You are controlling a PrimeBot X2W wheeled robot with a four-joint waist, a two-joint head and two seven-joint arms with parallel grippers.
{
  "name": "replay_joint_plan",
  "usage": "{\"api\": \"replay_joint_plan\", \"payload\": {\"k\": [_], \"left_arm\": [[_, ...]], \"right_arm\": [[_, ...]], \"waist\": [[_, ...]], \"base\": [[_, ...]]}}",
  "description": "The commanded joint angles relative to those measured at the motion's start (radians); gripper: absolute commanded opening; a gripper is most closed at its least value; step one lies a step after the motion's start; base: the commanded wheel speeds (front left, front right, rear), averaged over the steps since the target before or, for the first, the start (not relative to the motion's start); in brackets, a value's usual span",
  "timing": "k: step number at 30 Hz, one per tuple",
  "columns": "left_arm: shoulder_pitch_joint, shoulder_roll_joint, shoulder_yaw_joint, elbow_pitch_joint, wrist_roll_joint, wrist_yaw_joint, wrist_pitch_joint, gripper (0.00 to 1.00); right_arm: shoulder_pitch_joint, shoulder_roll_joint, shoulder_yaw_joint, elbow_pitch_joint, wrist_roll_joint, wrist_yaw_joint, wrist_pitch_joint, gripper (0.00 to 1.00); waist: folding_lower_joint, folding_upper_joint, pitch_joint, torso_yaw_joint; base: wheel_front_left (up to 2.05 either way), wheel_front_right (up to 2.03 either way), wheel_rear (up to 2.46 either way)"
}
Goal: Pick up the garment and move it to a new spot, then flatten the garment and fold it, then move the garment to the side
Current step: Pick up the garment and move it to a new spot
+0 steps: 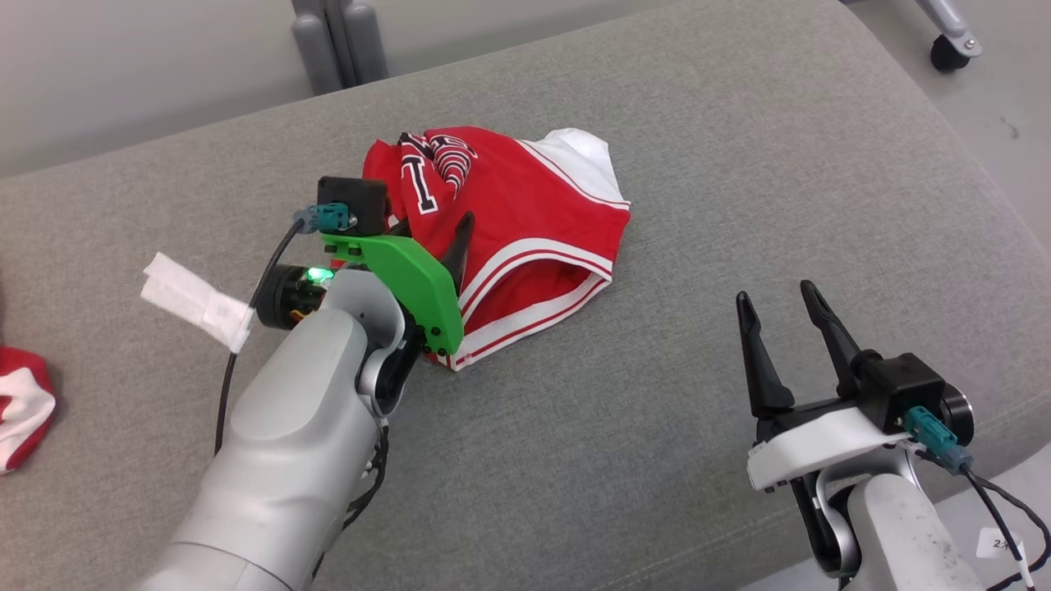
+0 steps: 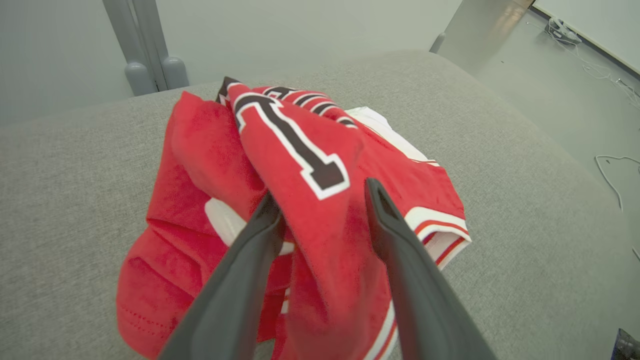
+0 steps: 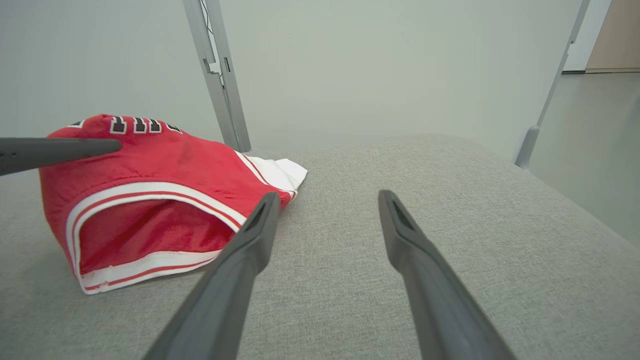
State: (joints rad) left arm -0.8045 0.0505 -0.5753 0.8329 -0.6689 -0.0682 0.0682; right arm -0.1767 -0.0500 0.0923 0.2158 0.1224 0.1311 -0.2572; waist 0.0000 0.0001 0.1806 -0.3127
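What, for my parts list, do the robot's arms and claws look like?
Pale silver-grey arms, long dark tapered fingers. The left claw has a green bracket, the right claw a white bracket; each carries a black camera box with teal plug and black cable.

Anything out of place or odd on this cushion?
The red garment lies bunched, not flat, with a fold between the left hand's open fingers. A crumpled white strip is attached to the cable near that hand.
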Motion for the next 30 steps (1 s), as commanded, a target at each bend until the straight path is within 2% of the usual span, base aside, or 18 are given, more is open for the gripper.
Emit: {"api": "replay_joint_plan", "payload": {"k": [1,7,11,17,20,25,30], "left_arm": [[0.019,0.004,0.01,-0.003,-0.008,-0.005,-0.033,1.0],[0.093,0.015,0.047,-0.054,-0.04,-0.019,-0.229,1.0],[0.173,0.082,0.07,-0.13,0.002,0.004,-0.315,1.0],[0.324,0.165,0.157,-0.341,0.08,0.067,-0.333,1.0],[0.418,0.171,0.215,-0.458,0.116,0.087,-0.332,1.0],[0.564,0.155,0.304,-0.602,0.176,0.08,-0.333,1.0],[0.665,0.125,0.372,-0.651,0.202,0.051,-0.333,1.0]], "right_arm": [[-0.012,-0.001,-0.001,0.0,-0.003,-0.001,-0.007,1.0],[0.004,-0.001,-0.007,0.002,-0.015,-0.001,-0.008,1.0],[0.027,-0.002,-0.012,0.003,-0.018,-0.001,-0.008,1.0],[0.054,-0.001,-0.047,-0.001,-0.027,-0.001,-0.001,1.0],[0.066,-0.002,-0.067,-0.005,-0.033,-0.001,0.006,1.0],[0.079,-0.002,-0.107,-0.013,-0.039,-0.001,0.019,1.0],[0.096,-0.002,-0.136,-0.019,-0.055,-0.001,0.028,1.0]], "waist": [[0.0,-0.0001,-0.011,0.033],[0.0,-0.0001,-0.051,0.106],[0.0,-0.0001,-0.081,0.154],[0.0,-0.0001,-0.111,0.235],[0.0,-0.0001,-0.126,0.266],[0.0,-0.0001,-0.151,0.306],[0.0,-0.0001,-0.165,0.326]], "base": [[0.0,0.0,0.0],[0.0,0.0,0.0],[0.0,0.0,0.0],[0.0,0.0,0.0],[0.0,0.0,0.0],[0.0,0.0,0.0],[0.0,0.0,0.0]]}}
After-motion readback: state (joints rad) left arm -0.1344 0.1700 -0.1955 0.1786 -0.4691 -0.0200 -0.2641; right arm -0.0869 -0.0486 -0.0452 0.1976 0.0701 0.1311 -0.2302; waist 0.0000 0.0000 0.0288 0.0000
